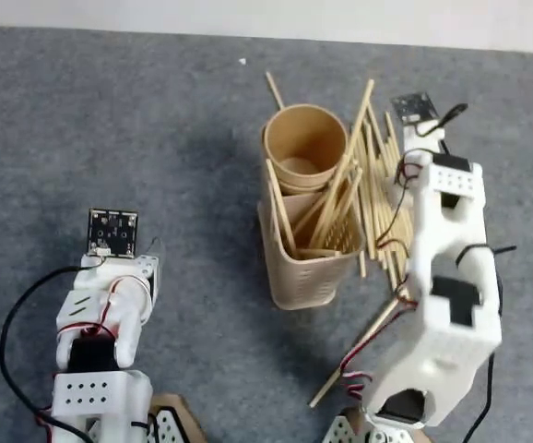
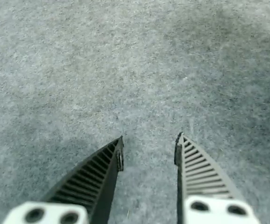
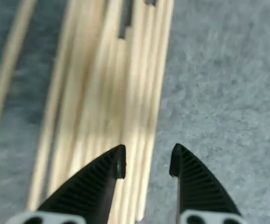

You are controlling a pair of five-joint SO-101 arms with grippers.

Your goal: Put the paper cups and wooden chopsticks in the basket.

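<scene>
A beige basket (image 1: 303, 268) stands mid-table with stacked paper cups (image 1: 305, 140) and several wooden chopsticks (image 1: 336, 198) sticking out of it. More loose chopsticks (image 1: 384, 198) lie in a pile on the carpet just right of the basket; one long chopstick (image 1: 359, 346) lies diagonally nearer the front. My right gripper (image 3: 146, 161) hangs open close over the pile of chopsticks (image 3: 111, 84), one finger above the sticks and the other over bare carpet. My left gripper (image 2: 149, 149) is open over bare grey carpet, far left of the basket, holding nothing.
Grey carpet (image 1: 110, 120) covers the table. The right arm (image 1: 442, 277) stretches along the right side beside the pile. The left arm (image 1: 105, 314) sits at the front left. A pale wall strip runs along the back edge.
</scene>
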